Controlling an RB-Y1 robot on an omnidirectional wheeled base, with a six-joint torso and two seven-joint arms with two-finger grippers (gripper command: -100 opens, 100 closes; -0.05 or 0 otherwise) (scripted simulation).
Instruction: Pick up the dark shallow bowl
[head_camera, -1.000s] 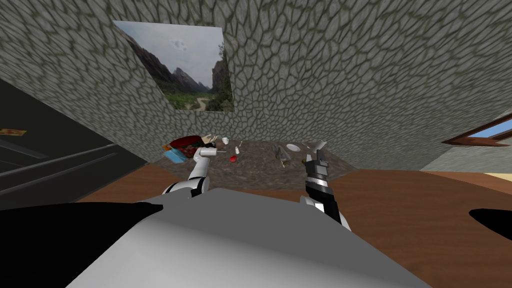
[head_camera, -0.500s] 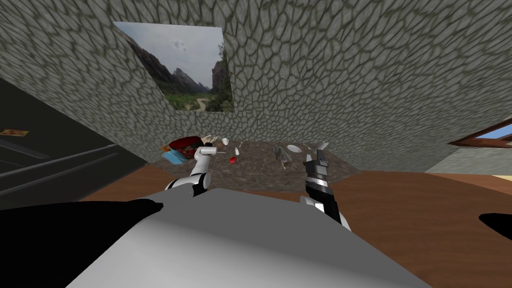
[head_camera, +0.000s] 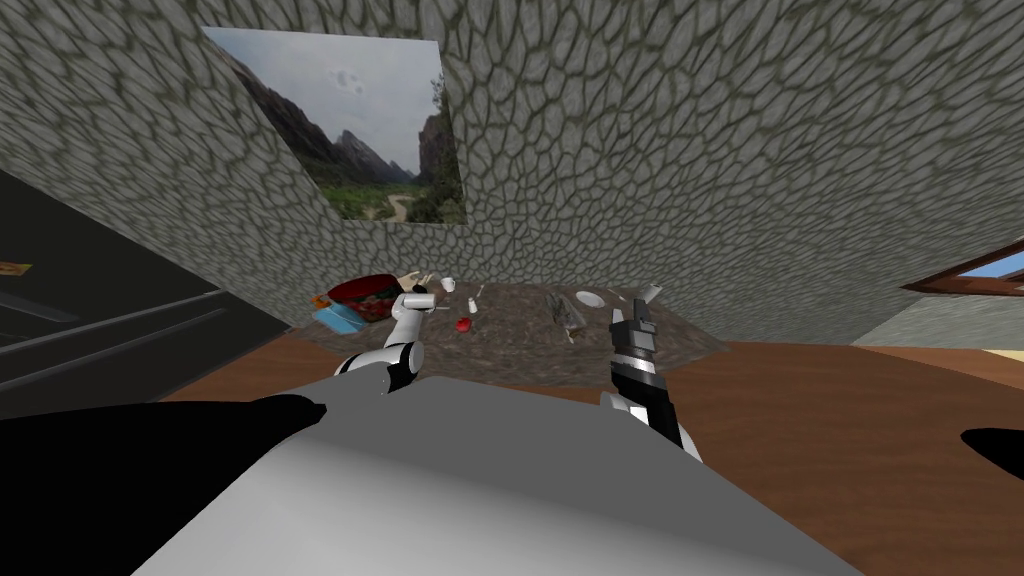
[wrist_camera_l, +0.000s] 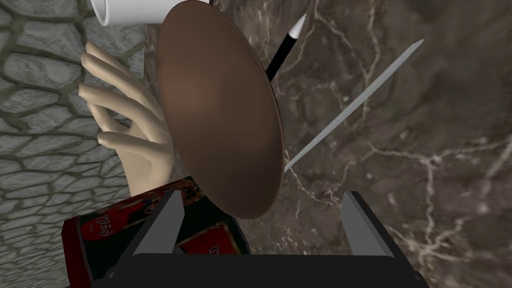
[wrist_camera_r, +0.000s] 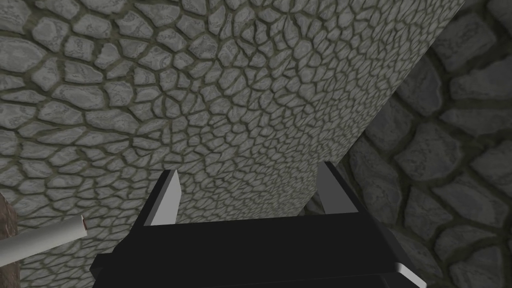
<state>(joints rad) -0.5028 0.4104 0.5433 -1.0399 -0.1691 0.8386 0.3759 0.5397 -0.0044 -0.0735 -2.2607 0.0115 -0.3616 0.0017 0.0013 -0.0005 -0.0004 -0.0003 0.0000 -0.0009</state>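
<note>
Your left gripper (wrist_camera_l: 261, 195) stood spread, bowl (wrist_camera_l: 220, 115) at its eleven o'clock; closing could have snagged the box (wrist_camera_l: 100, 230). The right gripper (wrist_camera_r: 249, 167) hung released.

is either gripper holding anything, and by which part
Nothing is held. The fingers of the left gripper stand open, the near rim of the brown shallow bowl between them but not pressed. The right gripper is open too.

A white "Coca-Cola" script is read on a red and dark box (wrist_camera_l: 97, 227), set at about 11 o'clock on the table (head_camera: 520, 338); nothing else is legible.
</note>
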